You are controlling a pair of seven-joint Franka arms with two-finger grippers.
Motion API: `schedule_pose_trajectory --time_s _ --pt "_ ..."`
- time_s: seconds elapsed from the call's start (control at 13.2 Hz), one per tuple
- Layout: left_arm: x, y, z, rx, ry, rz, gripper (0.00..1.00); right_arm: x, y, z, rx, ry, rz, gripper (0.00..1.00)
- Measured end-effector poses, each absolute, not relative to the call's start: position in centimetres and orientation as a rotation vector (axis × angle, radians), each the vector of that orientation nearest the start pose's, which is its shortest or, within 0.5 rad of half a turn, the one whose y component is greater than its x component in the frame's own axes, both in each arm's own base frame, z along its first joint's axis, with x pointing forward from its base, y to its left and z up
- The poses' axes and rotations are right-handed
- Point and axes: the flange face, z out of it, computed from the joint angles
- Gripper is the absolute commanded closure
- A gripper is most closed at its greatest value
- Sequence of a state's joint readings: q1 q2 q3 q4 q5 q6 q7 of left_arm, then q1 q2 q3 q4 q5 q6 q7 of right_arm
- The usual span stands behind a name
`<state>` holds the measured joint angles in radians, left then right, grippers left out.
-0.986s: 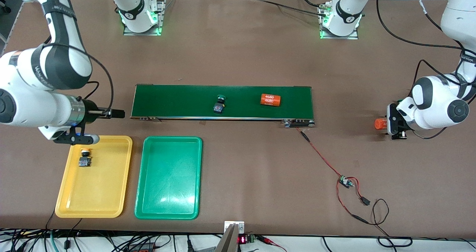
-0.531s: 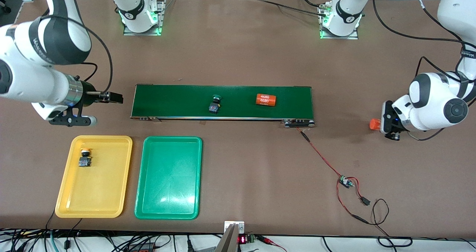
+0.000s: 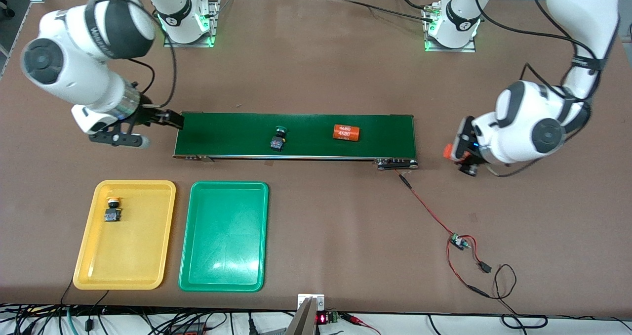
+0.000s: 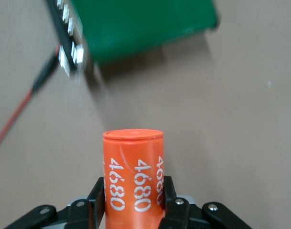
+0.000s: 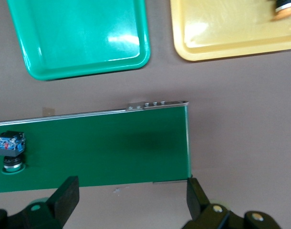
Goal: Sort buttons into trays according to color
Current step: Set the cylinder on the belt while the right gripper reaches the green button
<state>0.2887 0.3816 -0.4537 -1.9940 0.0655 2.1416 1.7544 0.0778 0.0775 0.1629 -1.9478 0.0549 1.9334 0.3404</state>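
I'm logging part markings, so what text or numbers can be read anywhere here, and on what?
"4680", printed several times: on the orange cylinder held in the left gripper.
"4680", two lines: on the orange cylinder lying on the conveyor belt.
Lettering on the arms' dark bands and the red digits at the table edge: too small to read.

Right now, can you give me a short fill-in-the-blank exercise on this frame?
1. The yellow-capped push-button switch lies in the ____ plastic tray.
2. The green-capped push-button switch sits on the long dark-green ____.
3. The left gripper is shut on an orange ____ marked 4680.
4. The right gripper, over the belt's end, is ____.

Missing: yellow; conveyor belt; cylinder; open
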Motion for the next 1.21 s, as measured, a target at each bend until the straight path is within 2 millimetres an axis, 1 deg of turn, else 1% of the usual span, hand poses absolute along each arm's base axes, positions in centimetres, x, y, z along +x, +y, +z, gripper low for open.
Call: schedule_pose_trajectory --time_s 0.08,0.15,0.3,0.38,0.45,0.61,0.68,0.83,0.91,1.06,1.14,1.21 --pt "57.0 -10.8 27.3 -1.847 2.813 0.091 1.0 54.6 15.0 43.1 -3.104 0.181 0.144 0.0" --pt "56.4 -12.4 27.3 -1.835 2.832 0.092 1.0 54.3 16.0 42.8 -3.105 0.187 0.126 0.0" --pt "55.7 -14.4 27.2 -1.871 2.837 0.081 1.0 53.5 18.1 41.7 -3.098 0.245 0.099 0.0" --pt "55.4 -15.4 27.2 -1.877 2.838 0.082 1.0 52.8 19.5 41.0 -3.099 0.257 0.09 0.0" --pt "55.1 -16.5 27.3 -1.892 2.831 0.085 1.0 52.1 20.9 40.4 -3.113 0.241 0.08 0.0" --pt "54.1 -19.0 27.2 -1.959 2.786 0.118 1.0 50.9 23.0 39.6 -3.151 0.181 0.068 0.0" --pt "53.4 -20.5 27.1 -1.998 2.756 0.14 1.0 50.6 23.5 39.2 -3.157 0.163 0.066 0.0" --pt "52.0 -23.6 27.0 -2.064 2.696 0.177 1.0 50.4 24.1 38.8 -3.156 0.158 0.066 0.0" --pt "51.5 -24.8 27.0 -2.082 2.677 0.187 1.0 50.3 24.5 38.5 -3.155 0.167 0.065 0.0" --pt "50.3 -26.6 26.5 -2.094 2.653 0.178 0.99 50.1 25.6 37.4 -3.168 0.158 0.053 0.0" --pt "49.8 -27.2 25.9 -2.093 2.644 0.152 0.92 50.1 26.2 36.7 -3.183 0.149 0.037 0.0" --pt "49.3 -27.4 25.3 -2.092 2.639 0.131 0.76 50.1 26.6 35.8 -3.197 0.142 0.024 0.0"
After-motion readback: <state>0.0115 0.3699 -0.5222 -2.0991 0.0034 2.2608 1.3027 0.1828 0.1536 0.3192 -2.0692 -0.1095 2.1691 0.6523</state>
